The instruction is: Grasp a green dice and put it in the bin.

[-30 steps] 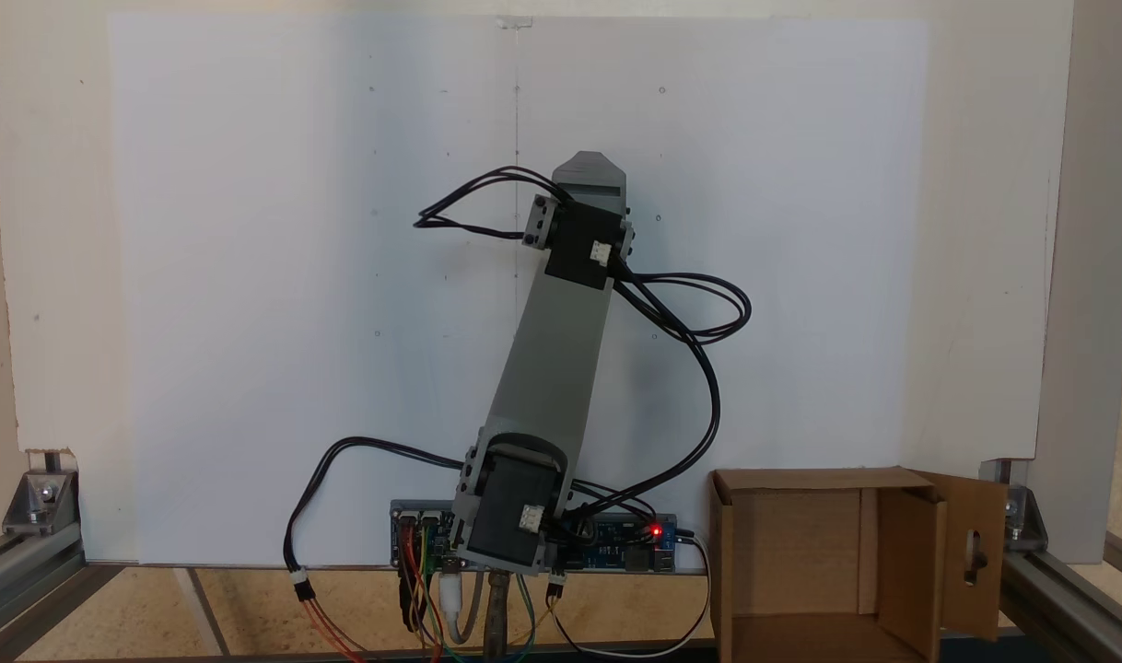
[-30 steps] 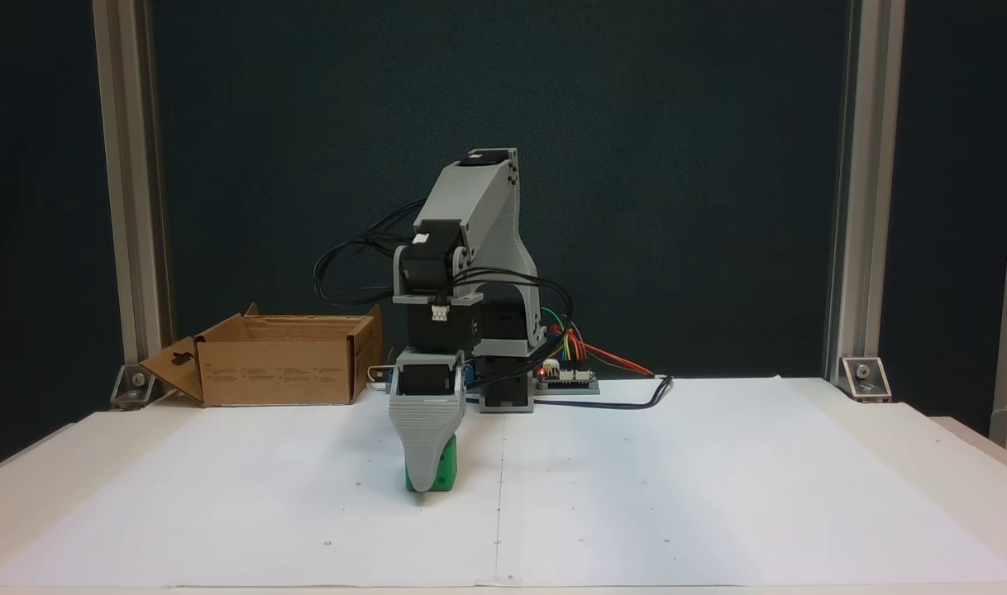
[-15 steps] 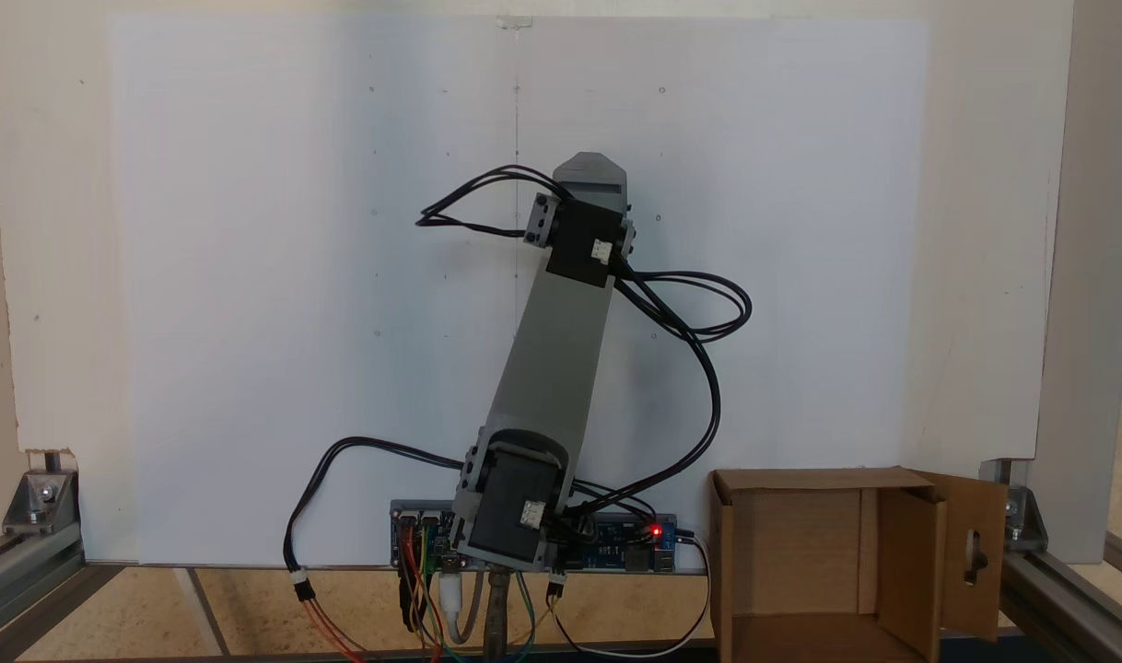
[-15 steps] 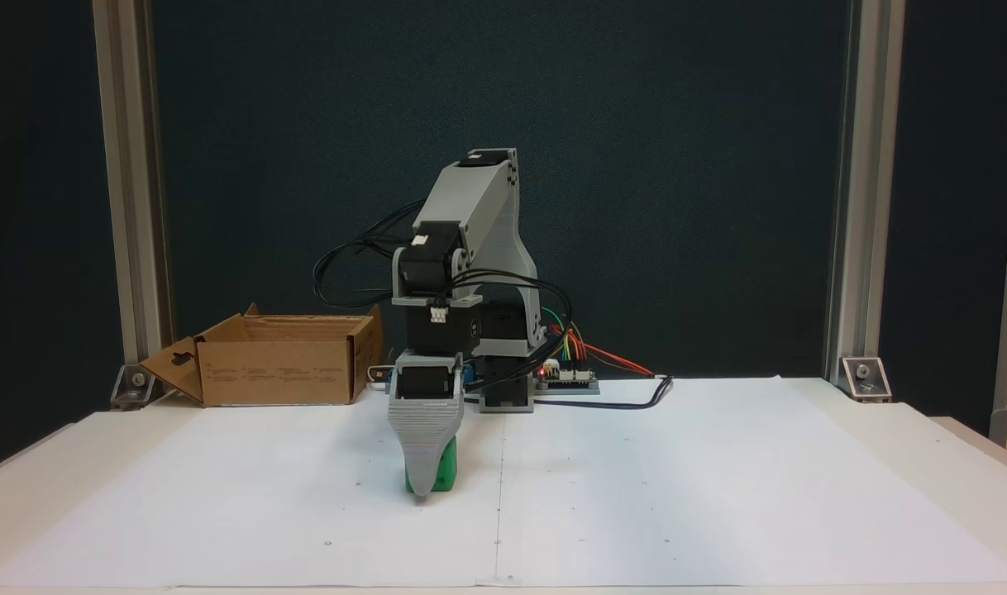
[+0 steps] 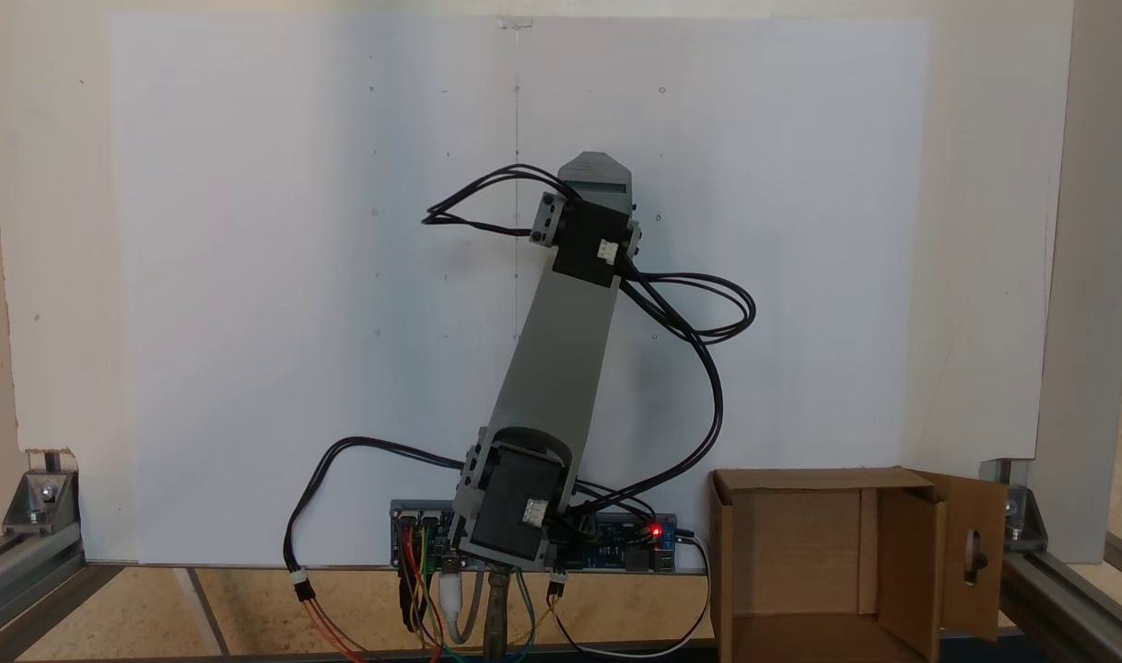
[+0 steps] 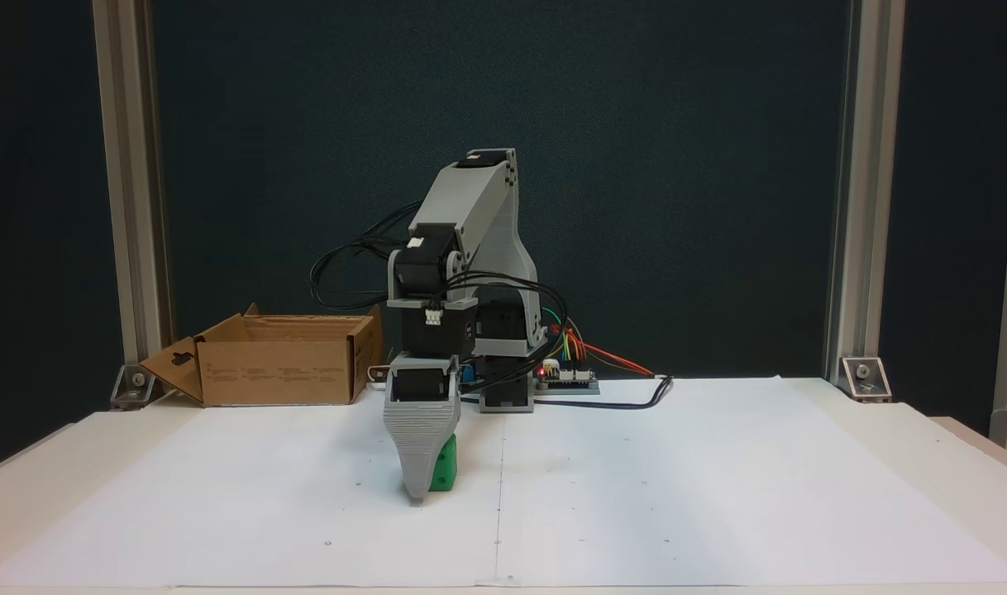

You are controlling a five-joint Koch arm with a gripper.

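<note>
Green dice [image 6: 446, 470] sits on the white paper [image 6: 636, 479] near the front middle of the table, mostly hidden behind the gripper [image 6: 418, 494], only its right part showing. Gripper points straight down, tip at the paper, touching or just in front of the dice. Jaws line up one behind the other, so spread or pinching can't be told. Cardboard bin [image 6: 280, 364] stands open, far left in that fixed view; bottom right [image 5: 828, 562] from above, well apart from the dice.
</note>
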